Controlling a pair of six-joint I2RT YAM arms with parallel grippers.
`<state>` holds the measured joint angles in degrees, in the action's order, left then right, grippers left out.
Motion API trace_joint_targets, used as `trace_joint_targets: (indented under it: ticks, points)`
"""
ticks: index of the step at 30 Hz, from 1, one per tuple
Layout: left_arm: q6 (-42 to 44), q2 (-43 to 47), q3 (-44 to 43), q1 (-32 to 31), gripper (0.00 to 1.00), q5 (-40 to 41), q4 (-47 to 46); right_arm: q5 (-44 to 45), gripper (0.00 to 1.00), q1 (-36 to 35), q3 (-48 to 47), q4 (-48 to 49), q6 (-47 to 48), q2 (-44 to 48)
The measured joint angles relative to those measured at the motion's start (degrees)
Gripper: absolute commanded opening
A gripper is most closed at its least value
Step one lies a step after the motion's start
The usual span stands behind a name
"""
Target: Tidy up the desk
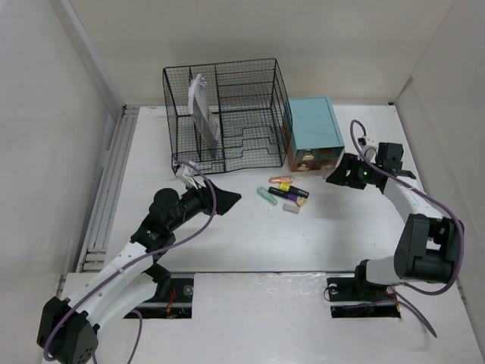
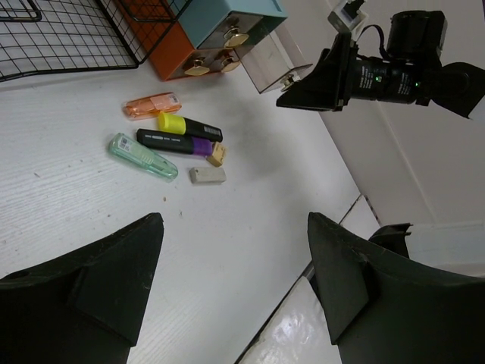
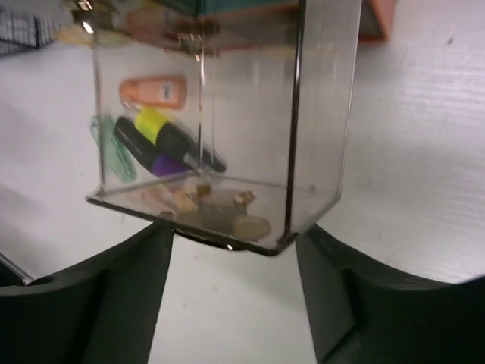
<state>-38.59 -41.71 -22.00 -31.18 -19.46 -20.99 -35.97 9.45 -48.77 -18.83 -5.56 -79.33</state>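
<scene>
White walls box in the counter, which fills the overhead view from the arm bases to the far wall. Your tidying looks barely begun. A wire rack at 12 o'clock holds only an upright notebook. A teal box sits just beside it at 1 o'clock, with a clear drawer standing open toward you.

Loose at the centre lie an orange item, a yellow-capped highlighter, a purple-banded marker, a green item, a white eraser and a tan scrap. They are bunched close together and none is put away.

Your left hand hovers at 9 o'clock of that pile, fingers spread wide, holding nothing. Your right hand hangs at 2 o'clock of the pile, at the drawer's front. Its fingers are likewise apart and pinch nothing.

By this reading, the whole pile has yet to be sorted and the drawer has yet to be shut.

Several things are hard to make out. You cannot tell what the orange and green pieces are. Nor is it clear whether the small tan shapes in the right wrist view lie inside the drawer or are seen through its clear walls, or whether the right fingers touch the drawer at all. The rack's mesh hides most of the notebook.
</scene>
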Motion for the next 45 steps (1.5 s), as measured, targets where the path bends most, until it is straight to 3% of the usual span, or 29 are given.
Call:
trace_joint_targets:
  ticks: [3,7,13,17,18,19,20,23,24,28,29,30,31,33,34,35,36,37,40,41,45]
  points:
    - [-0.02,0.00,0.00,0.00,0.73,0.00,0.00,-0.20,0.81,0.02,0.04,-4.00,2.51,-0.22]
    - [-0.02,-0.02,0.00,0.00,0.73,0.02,0.07,-1.77,0.86,0.17,0.02,-7.23,4.87,-0.44]
    - [0.26,-0.39,0.00,0.00,0.72,0.02,0.11,-5.07,0.86,0.39,-0.28,-12.87,8.33,3.26]
    - [0.46,-2.21,0.00,0.00,0.62,-0.09,-0.37,-7.23,0.85,0.39,-2.51,-17.57,10.32,8.41]
    - [0.48,-2.91,0.00,0.00,0.55,-0.13,-0.50,-7.91,0.83,0.39,-3.61,-19.26,11.15,9.29]
    - [0.39,-3.65,-0.04,-0.07,0.48,-0.11,-0.61,-8.76,0.79,0.39,-4.83,-20.85,12.07,9.70]
    - [0.66,-4.48,-0.20,-0.28,0.40,0.02,-0.66,-10.03,0.66,0.39,-6.25,-22.67,13.14,9.90]
    - [1.07,-7.28,-1.44,-1.31,0.00,0.37,-0.68,-13.68,0.12,0.22,-10.36,-28.28,18.45,9.94]
    - [1.36,-8.35,-2.21,-1.64,0.00,0.59,-0.68,-14.43,0.00,0.04,-11.54,-30.12,19.91,9.94]
    - [3.19,-14.21,-6.29,-3.26,0.00,2.25,-1.77,-16.72,0.02,-3.69,-16.85,-34.53,25.18,9.88]
    - [3.72,-15.82,-7.30,-3.78,0.00,2.78,-2.29,-16.57,0.12,-5.99,-18.60,-34.80,26.45,9.81]
    - [4.13,-17.35,-8.15,-4.26,0.01,3.34,-2.64,-15.28,0.28,-9.22,-20.33,-34.45,27.56,9.79]
    - [4.57,-18.58,-8.72,-4.83,0.19,3.89,-2.99,-13.35,0.54,-13.20,-21.77,-33.68,28.72,9.88]
    - [5.64,-20.13,-9.03,-5.73,0.38,5.11,-3.28,-7.15,0.81,-22.95,-22.47,-30.12,30.93,10.78]
    - [5.86,-20.52,-9.01,-6.01,0.46,5.66,-3.10,-3.43,0.89,-27.12,-21.92,-28.15,31.71,11.47]
    - [6.01,-20.70,-8.87,-6.32,0.60,6.14,-3.08,0.26,0.89,-31.47,-20.15,-24.65,32.81,12.59]
    - [6.25,-20.61,-8.63,-6.45,0.64,6.56,-3.10,4.20,0.89,-35.04,-17.79,-21.64,33.83,13.77]
    - [6.21,-20.11,-8.22,-6.69,0.69,7.26,-3.06,8.92,0.78,-37.59,-15.74,-19.04,34.95,14.38]
    - [6.19,-16.24,-5.81,-6.73,0.69,9.18,-2.32,14.14,0.53,-39.71,-13.66,-16.65,35.80,10.51]
    - [6.14,-14.23,-4.83,-6.73,0.69,9.75,-1.79,15.72,0.38,-39.47,-13.88,-15.23,36.04,7.78]
    - [5.95,-7.08,-2.56,-6.73,0.69,11.34,0.46,22.77,0.33,-38.56,-14.47,-11.58,36.22,-4.04]
